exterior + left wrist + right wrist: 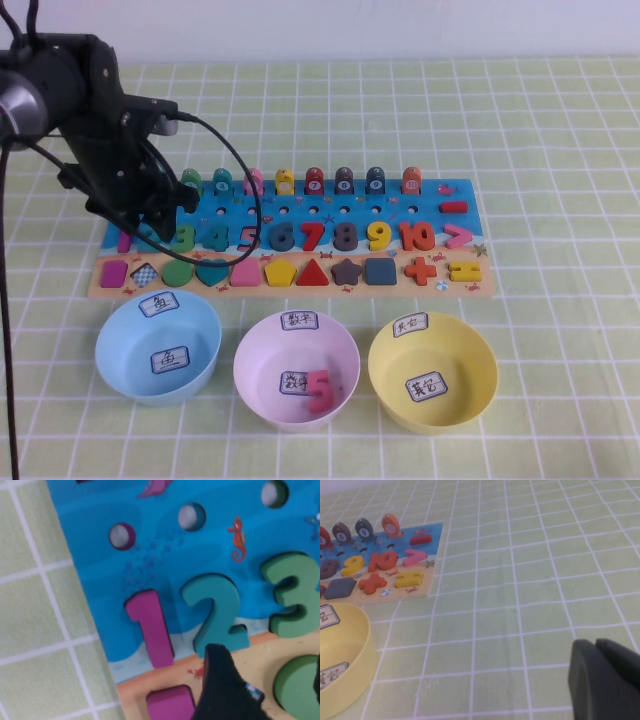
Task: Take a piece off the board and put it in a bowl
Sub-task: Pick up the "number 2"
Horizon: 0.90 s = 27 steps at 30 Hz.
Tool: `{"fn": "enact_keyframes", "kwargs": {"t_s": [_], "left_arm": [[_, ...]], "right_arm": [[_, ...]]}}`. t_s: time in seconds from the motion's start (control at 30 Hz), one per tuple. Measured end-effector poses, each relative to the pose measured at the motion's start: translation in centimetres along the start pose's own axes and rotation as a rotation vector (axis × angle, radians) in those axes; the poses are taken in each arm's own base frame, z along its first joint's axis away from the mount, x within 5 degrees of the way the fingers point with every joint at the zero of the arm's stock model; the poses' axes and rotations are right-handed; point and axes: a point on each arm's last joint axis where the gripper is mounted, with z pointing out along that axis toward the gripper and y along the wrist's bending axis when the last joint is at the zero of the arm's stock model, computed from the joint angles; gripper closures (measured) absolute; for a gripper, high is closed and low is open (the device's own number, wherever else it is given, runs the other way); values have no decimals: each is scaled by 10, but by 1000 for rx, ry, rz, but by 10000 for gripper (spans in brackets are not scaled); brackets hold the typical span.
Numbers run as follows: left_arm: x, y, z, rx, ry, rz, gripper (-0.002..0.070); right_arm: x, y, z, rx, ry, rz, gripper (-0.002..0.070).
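Teal 2 [216,612] seated in board [440,215], bowl [262,352] awaiting; left gripper [150,215] above, spread unreadable; right gripper [605,680] off-board, seemingly closed, empty.

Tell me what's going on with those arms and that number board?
Left gripper open over the board's left end. Teal 2 seated in its slot, untouched. Right gripper parked over bare cloth. Pink bowl holds a red 5.

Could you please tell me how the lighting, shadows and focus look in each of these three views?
High view: even soft light, faint shadows under the pink bowl, left hand over the board. Left wrist view: the teal 2 close and slightly soft, a dark finger blurred. Right wrist view: right hand over bare cloth, out of focus.
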Motion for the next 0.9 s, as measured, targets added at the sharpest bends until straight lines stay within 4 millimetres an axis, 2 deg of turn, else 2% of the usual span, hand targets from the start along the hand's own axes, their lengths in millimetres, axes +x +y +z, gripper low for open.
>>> {"fn": "enact_keyframes", "kwargs": {"t_s": [0.27, 0.57, 0.9], "left_arm": [[-1, 1, 4, -16, 1, 9, 327], [-3, 2, 23, -13, 27, 4, 326], [-7, 3, 23, -17, 13, -13, 326]], "right_arm": [[0, 0, 0, 0, 0, 0, 694], [0, 0, 0, 0, 0, 0, 694], [0, 0, 0, 0, 0, 0, 694]]}}
